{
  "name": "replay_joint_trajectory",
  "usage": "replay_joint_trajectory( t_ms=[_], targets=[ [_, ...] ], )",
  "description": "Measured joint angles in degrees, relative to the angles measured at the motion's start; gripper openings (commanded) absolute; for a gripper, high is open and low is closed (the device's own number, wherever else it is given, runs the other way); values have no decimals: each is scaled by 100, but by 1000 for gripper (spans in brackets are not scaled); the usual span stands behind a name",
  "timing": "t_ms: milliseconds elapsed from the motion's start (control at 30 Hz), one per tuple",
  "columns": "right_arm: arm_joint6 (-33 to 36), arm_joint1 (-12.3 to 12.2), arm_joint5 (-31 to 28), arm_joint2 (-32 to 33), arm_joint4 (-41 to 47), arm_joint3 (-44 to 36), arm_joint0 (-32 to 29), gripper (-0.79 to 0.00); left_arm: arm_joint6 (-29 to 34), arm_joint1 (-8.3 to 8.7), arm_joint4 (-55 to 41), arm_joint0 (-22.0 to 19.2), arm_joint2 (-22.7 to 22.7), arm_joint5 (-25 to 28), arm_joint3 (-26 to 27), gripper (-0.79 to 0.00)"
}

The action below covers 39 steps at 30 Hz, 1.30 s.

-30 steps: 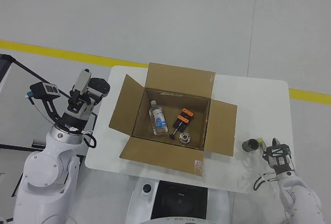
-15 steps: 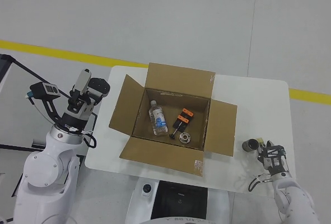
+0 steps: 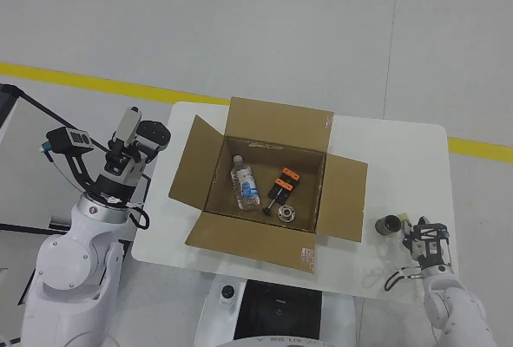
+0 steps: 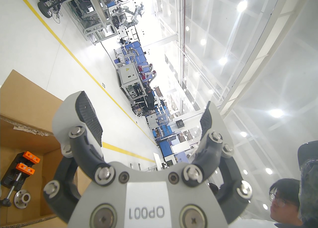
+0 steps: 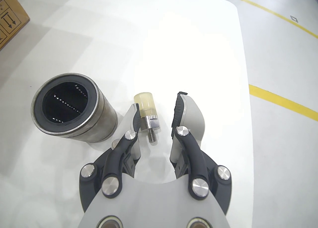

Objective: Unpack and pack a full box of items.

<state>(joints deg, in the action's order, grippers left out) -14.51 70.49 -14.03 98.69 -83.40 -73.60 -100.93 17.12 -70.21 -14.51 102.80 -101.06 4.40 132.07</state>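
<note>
Matt cardboard box (image 3: 343, 195); dull metal bearing (image 5: 100, 124); stud (image 5: 147, 112) of shiny metal and cloudy plastic; smooth white table (image 5: 174, 40)

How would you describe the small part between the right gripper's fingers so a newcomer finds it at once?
Beside the open cardboard box, near the edge of the white table, two parts lie at the right gripper. The one meant is the small stud between its open fingers: cream cap, shiny base, threaded pin. Its neighbour, the metal sleeve, is far bigger and hollow.
</note>
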Motion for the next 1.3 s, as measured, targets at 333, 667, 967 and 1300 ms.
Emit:
replay_joint_trajectory(
  t_ms=[333,667,967,1300],
  targets=[
    [133,-26,-155,-18,49,203,141,-493,0,0,0,0,0,0,0,0],
    [125,-30,-169,-108,85,263,177,-785,0,0,0,0,0,0,0,0],
    [-40,-73,-226,60,153,132,117,-785,0,0,0,0,0,0,0,0],
    [-60,-135,-562,545,617,-862,-340,-785,0,0,0,0,0,0,0,0]
  ],
)
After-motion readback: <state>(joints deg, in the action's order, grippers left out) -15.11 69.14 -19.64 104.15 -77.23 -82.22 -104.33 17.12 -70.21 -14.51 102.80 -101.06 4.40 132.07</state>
